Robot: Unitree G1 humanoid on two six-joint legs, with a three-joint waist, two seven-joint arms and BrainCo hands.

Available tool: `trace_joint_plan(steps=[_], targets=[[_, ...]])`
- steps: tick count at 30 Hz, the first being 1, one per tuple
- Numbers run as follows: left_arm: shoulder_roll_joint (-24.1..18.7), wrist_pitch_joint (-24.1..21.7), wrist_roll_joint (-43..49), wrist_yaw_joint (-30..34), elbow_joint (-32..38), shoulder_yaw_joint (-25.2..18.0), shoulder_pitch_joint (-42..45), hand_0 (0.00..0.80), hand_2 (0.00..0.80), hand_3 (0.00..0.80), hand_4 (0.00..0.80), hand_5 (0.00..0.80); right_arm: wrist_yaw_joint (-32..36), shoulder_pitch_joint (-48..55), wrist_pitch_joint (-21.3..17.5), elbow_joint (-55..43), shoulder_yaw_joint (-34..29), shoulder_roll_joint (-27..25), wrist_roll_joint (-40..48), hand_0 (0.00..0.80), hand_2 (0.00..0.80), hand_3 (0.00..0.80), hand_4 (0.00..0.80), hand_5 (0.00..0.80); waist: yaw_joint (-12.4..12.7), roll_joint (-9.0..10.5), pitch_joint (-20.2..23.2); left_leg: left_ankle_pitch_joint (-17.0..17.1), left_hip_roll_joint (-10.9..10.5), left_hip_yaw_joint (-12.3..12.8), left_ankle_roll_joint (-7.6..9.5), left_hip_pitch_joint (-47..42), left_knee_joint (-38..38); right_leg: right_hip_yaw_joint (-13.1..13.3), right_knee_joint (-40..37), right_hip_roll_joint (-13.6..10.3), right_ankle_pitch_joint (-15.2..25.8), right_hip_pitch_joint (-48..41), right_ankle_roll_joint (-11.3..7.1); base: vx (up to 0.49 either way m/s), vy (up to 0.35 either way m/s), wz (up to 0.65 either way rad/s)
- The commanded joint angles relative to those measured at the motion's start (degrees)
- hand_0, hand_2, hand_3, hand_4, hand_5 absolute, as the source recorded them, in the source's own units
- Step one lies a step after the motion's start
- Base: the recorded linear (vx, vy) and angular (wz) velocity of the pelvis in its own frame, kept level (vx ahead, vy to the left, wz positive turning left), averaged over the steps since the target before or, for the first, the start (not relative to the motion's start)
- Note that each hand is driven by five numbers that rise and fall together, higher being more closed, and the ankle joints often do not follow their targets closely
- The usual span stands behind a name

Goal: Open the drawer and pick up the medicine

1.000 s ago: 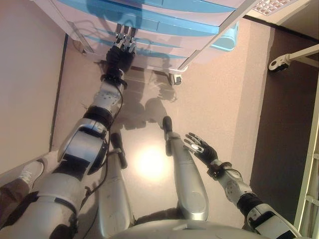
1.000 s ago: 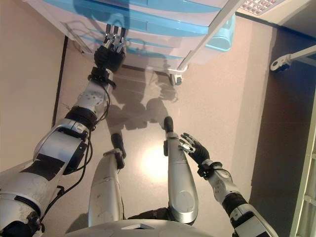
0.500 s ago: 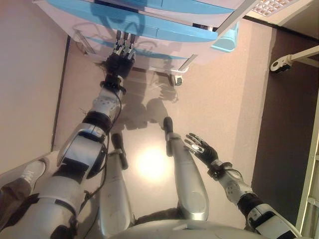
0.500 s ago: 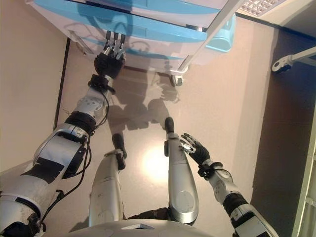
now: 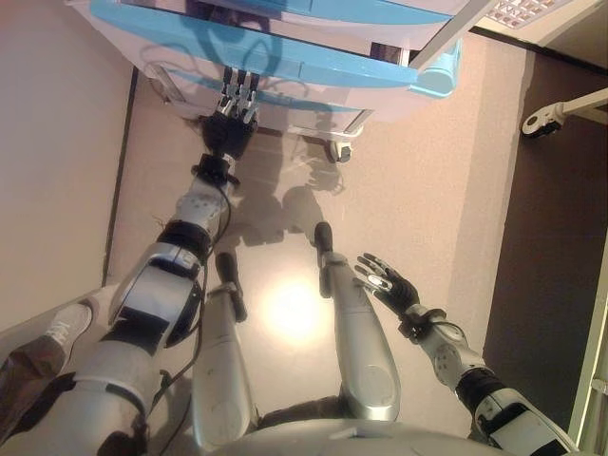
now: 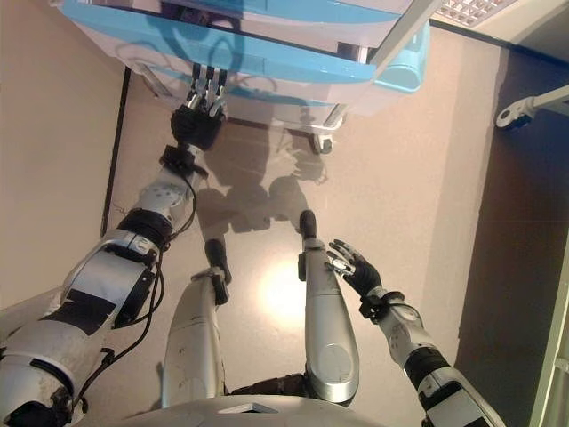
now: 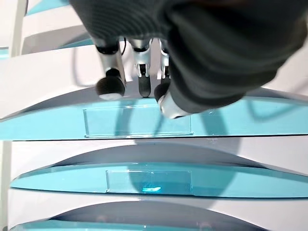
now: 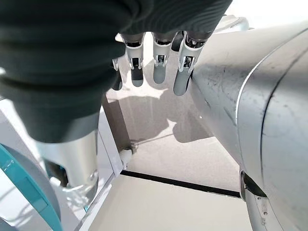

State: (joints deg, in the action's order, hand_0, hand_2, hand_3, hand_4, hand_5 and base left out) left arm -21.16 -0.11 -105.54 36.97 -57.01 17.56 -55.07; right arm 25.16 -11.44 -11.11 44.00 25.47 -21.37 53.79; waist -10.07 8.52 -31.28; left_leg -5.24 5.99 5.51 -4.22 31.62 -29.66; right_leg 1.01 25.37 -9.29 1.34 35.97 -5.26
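Observation:
A white drawer cabinet with light blue fronts stands ahead of me. One blue drawer front (image 5: pixel 304 62) is pulled out a little, with a narrow dark gap behind it. No medicine can be made out there. My left hand (image 5: pixel 228 128) reaches up to this front, and the left wrist view shows its fingertips (image 7: pixel 109 86) hooked under the blue lip (image 7: pixel 139 120) with the thumb pressed on its face. My right hand (image 5: pixel 389 283) hangs open and empty low at my right side, and its straight fingers (image 8: pixel 161 67) hold nothing.
The cabinet stands on castors (image 5: pixel 334 150). A beige wall (image 5: pixel 47 142) runs along the left. A white wheeled leg (image 5: pixel 541 119) reaches in over the dark floor at the right. A person's shoe (image 5: pixel 62 328) is at the lower left.
The blue drawer front has slid out towards me with my left hand on it, and the gap behind it has widened. My right hand has stayed in place.

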Motion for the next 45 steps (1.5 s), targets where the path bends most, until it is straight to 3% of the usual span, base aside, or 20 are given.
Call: trace_joint_plan(steps=[1, 14, 15, 45], targets=[[-0.13, 1.26, 4.22, 11.21, 13.04, -4.32, -2.36, 0.8, 0.8, 0.8, 0.8, 0.8, -0.11, 5.77, 0.89, -3.47, 0.07, -1.24, -2.44, 0.0, 0.0, 0.0, 0.0, 0.0, 0.99, -1.94, 2.38, -3.85, -0.78, 0.74, 1.44, 1.28, -1.38, -3.28, 4.71, 1.76, -6.96, -2.1, 1.24, 0.0, 0.0, 0.0], [1.61, 1.65, 5.45, 14.68, 16.03, -5.77, 4.91, 0.8, 0.8, 0.8, 0.8, 0.8, -1.25, 6.64, 1.13, -5.1, -1.37, -0.23, -3.34, 0.0, 0.0, 0.0, 0.0, 0.0, 2.17, -2.11, 1.99, -3.14, -1.02, 0.29, 1.48, 1.01, -0.43, -3.99, 4.06, 1.61, -6.47, -2.61, 1.05, -0.007, -0.002, 0.01], [1.62, 1.55, 5.54, 14.8, 16.27, -5.82, 5.41, 0.8, 0.8, 0.8, 0.8, 0.8, -1.24, 6.7, 1.13, -5.2, -1.59, -0.11, -3.52, 0.0, 0.0, 0.0, 0.0, 0.0, 2.21, -1.99, 1.82, -1.41, -1.07, 0.54, 1.77, 1.68, -0.01, -4.17, 3.41, 1.51, -4.92, -2.12, 1.41, -0.088, -0.012, 0.04], [5.0, 1.2, 12.26, 25.15, 22.59, -8.32, 31.3, 0.8, 0.8, 0.8, 0.8, 0.8, -2.31, 11.41, 2.54, -10.43, -6.28, 0.21, -6.11, 0.0, 0.0, 0.0, 0.0, 0.0, 5.69, -3.28, 1.49, -0.1, -1.93, -0.54, 2.18, 0.45, 1.84, -6.35, 2.22, 0.49, -4.49, -3.97, 1.12, -0.003, 0.0, 0.0]])
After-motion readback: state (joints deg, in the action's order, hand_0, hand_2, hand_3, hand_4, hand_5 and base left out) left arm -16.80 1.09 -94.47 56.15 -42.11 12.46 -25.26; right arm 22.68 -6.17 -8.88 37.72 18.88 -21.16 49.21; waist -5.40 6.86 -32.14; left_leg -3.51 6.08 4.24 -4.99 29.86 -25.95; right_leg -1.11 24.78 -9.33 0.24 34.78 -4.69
